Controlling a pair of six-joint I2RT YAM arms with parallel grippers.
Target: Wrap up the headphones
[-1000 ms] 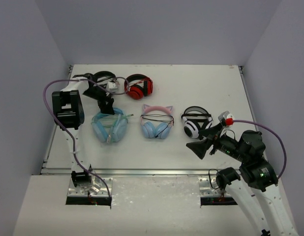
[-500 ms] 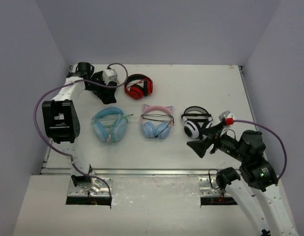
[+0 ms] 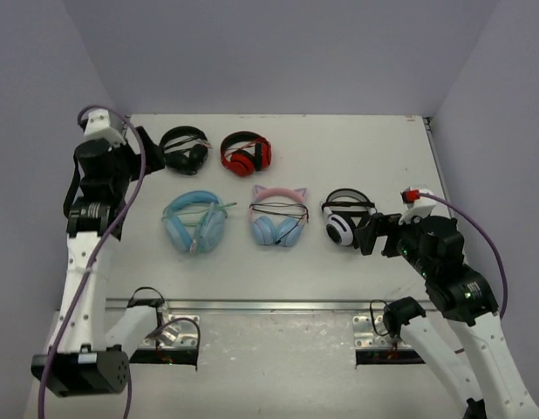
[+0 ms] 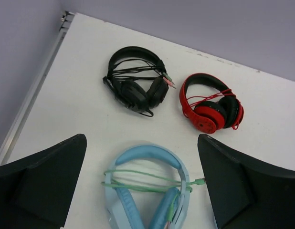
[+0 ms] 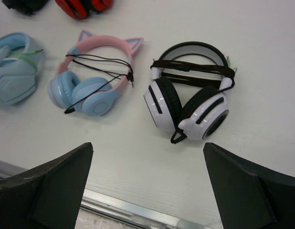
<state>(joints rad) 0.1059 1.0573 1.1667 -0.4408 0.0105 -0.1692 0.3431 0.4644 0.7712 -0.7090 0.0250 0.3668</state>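
Light-blue over-ear headphones (image 3: 195,223): plain padded set lying flat on the white table (image 3: 339,148), at 9 o'clock of its middle, touched by neither arm.
Light-green cable (image 4: 152,175): thin, looped across the gap between the ear cups; its plug pokes out toward 3 o'clock.
Left gripper (image 4: 142,138): raised over the table's 10 o'clock corner, at 10 o'clock of the light-blue set; fingers spread wide, holding nothing.
Black headphones (image 3: 184,150): at 12 o'clock of the light-blue set, own cable bundled across them.
Red headphones (image 3: 246,154): just beside the black pair, at its 3 o'clock.
Pink-and-blue cat-ear headphones (image 3: 278,218): at 3 o'clock of the light-blue set, apart from it.
White-and-black headphones (image 3: 348,218): next along at 3 o'clock.
Right gripper (image 5: 147,145): at 4 o'clock of the white-and-black pair, fingers spread wide, holding nothing.
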